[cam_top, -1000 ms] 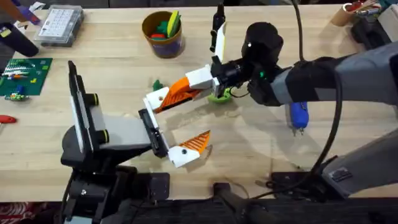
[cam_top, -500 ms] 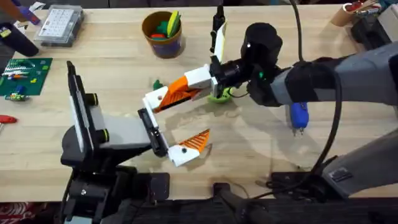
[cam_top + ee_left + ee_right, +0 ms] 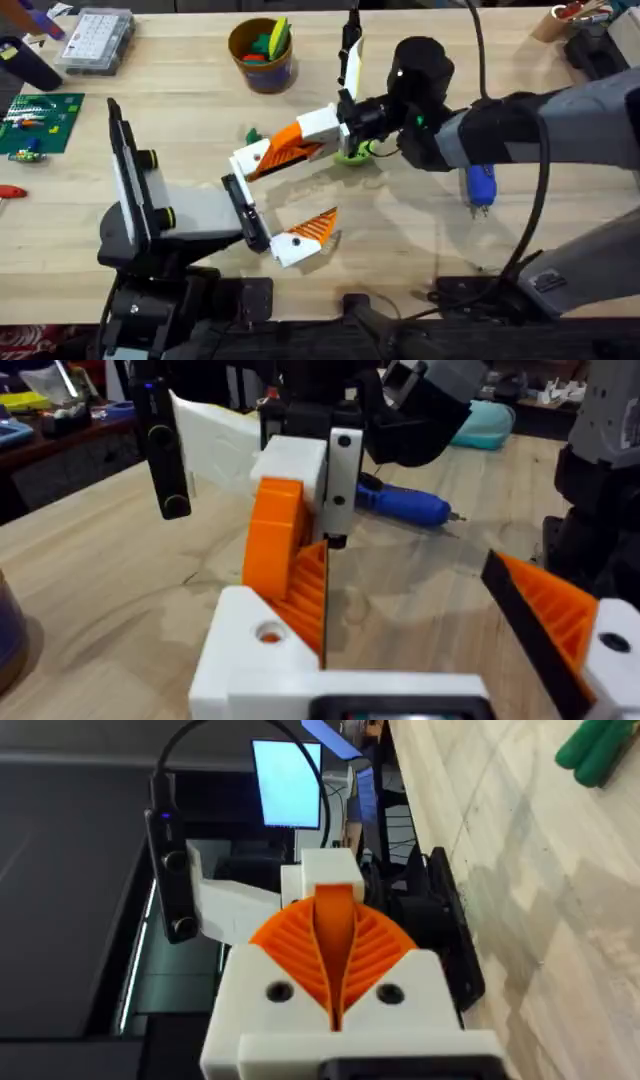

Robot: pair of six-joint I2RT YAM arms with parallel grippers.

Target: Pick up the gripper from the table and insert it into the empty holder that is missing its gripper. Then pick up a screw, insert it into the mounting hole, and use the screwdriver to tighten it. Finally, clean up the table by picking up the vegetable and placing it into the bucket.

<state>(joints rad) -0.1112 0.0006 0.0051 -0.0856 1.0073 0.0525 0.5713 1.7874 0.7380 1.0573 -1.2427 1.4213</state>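
My right gripper [image 3: 305, 138] is shut on the orange ribbed gripper [image 3: 288, 146], gripping it between its pads [image 3: 335, 935]. The finger's base sits in the white holder [image 3: 254, 160] on the upper end of the left arm's black jaw bar. A small mounting hole [image 3: 268, 632] shows in that holder's face. My left gripper [image 3: 300, 190] stands open with its other orange finger [image 3: 318, 228] far apart above the table [image 3: 400, 240]. A blue-handled screwdriver [image 3: 481, 187] lies to the right. A green vegetable [image 3: 252, 135] lies near the holder. The yellow bucket [image 3: 262, 60] stands behind.
A green piece [image 3: 352, 156] lies under my right gripper. A clear parts box [image 3: 95, 40] and a green circuit board [image 3: 40, 120] sit at the far left. A tan cup with pens [image 3: 560, 20] stands at the back right corner.
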